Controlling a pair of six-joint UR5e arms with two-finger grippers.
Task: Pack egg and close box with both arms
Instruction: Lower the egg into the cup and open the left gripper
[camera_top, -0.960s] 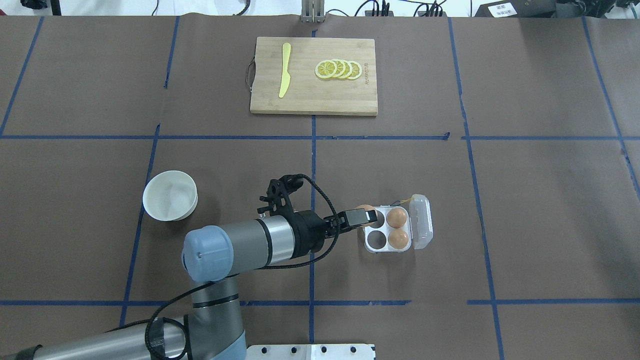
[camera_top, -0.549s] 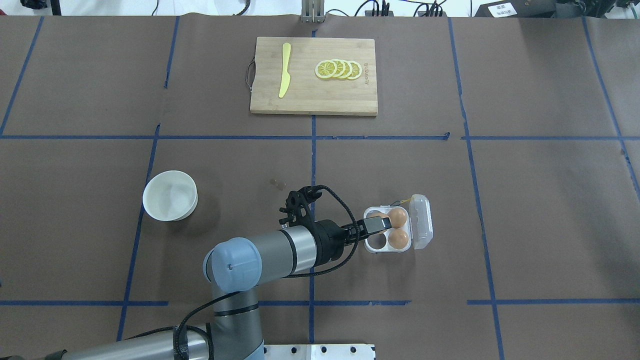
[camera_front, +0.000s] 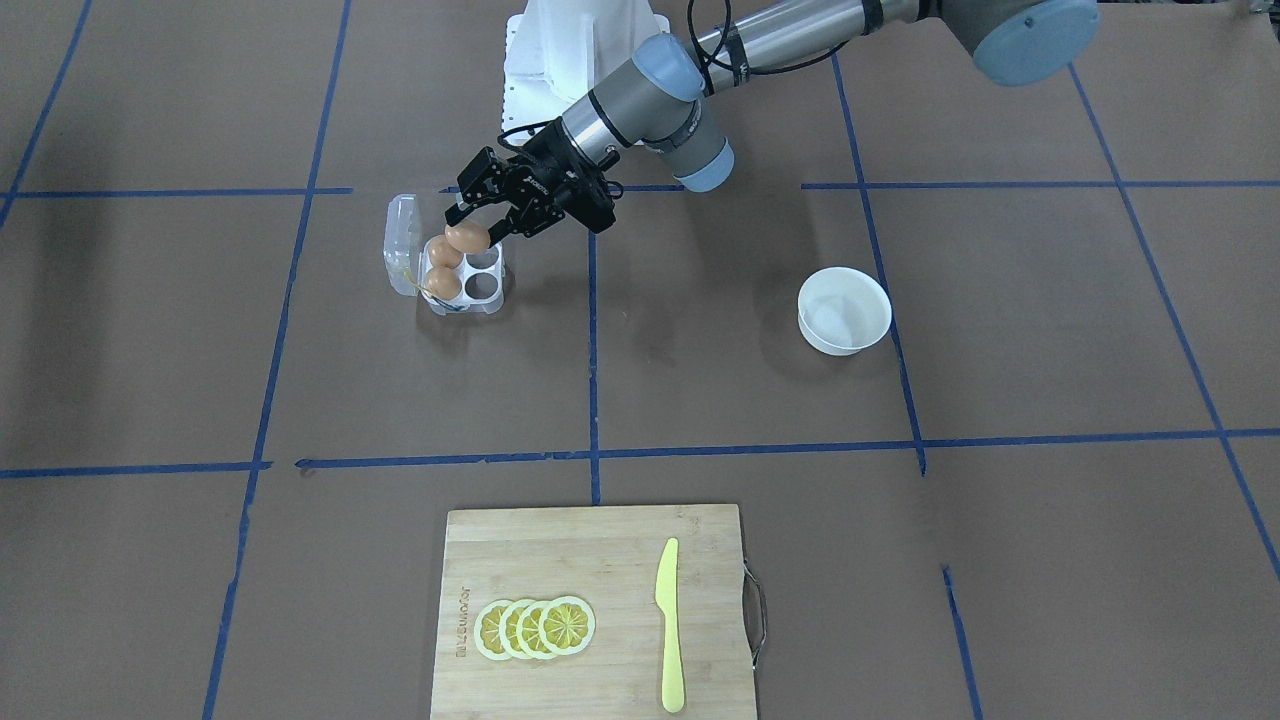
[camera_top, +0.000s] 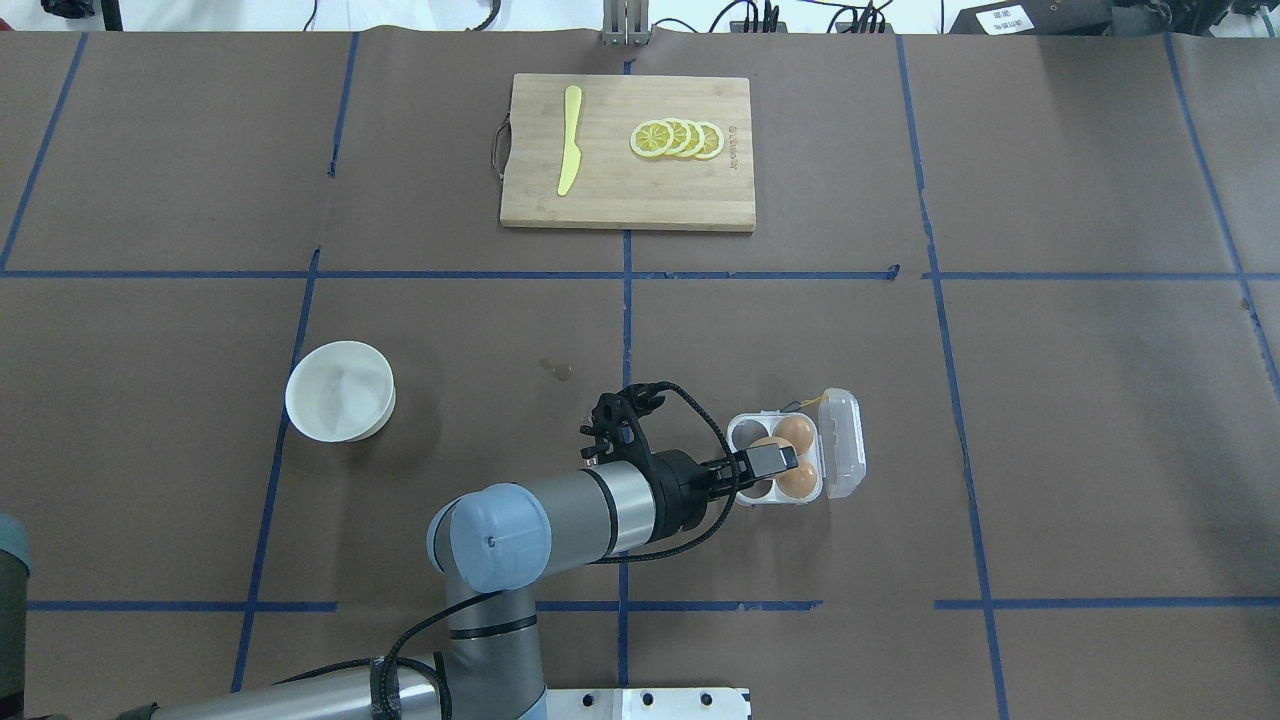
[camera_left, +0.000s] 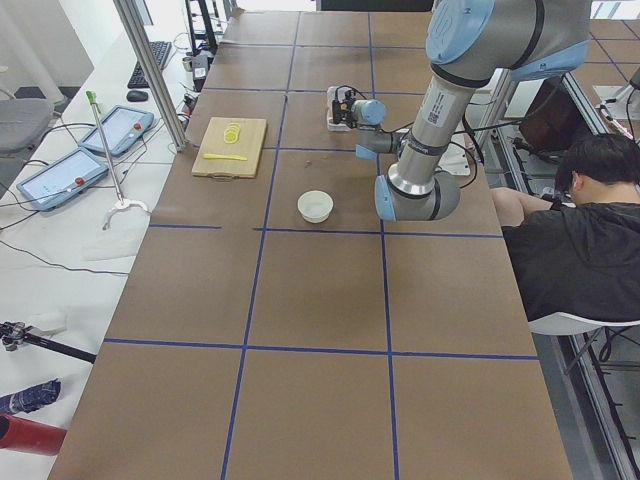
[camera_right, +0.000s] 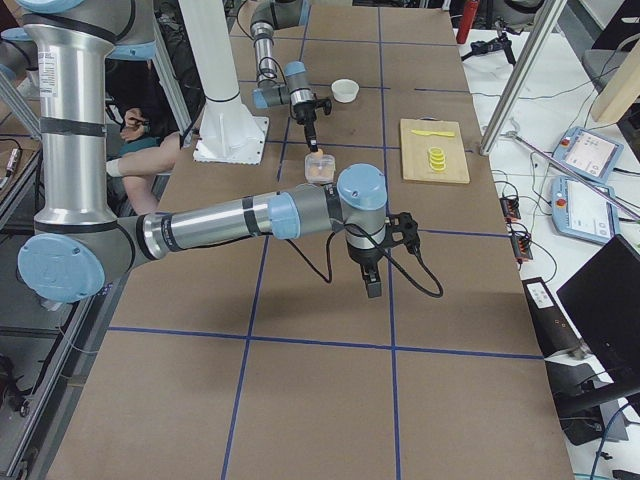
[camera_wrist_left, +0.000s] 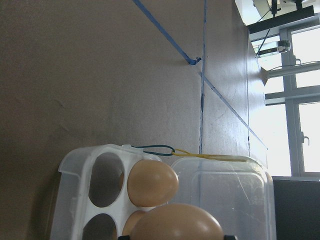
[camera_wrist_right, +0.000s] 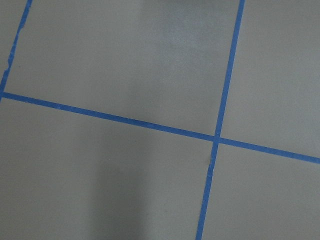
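Orange-brown, smooth little hen's egg (camera_wrist_left: 175, 222) is clamped in the silver-grey left arm's (camera_top: 560, 510) jaws, long axis roughly level. It's hanging just above the small clear plastic four-cell egg box (camera_wrist_left: 75, 172). Both empty cells (camera_wrist_left: 106, 179) are on the box's left side and two other identical eggs (camera_top: 796, 433) fill the right, so I'd guess it goes down slightly left. The jaws hide which cell is under it. Right arm (camera_right: 300, 212) is well apart, and I can't tell how its jaws stand.
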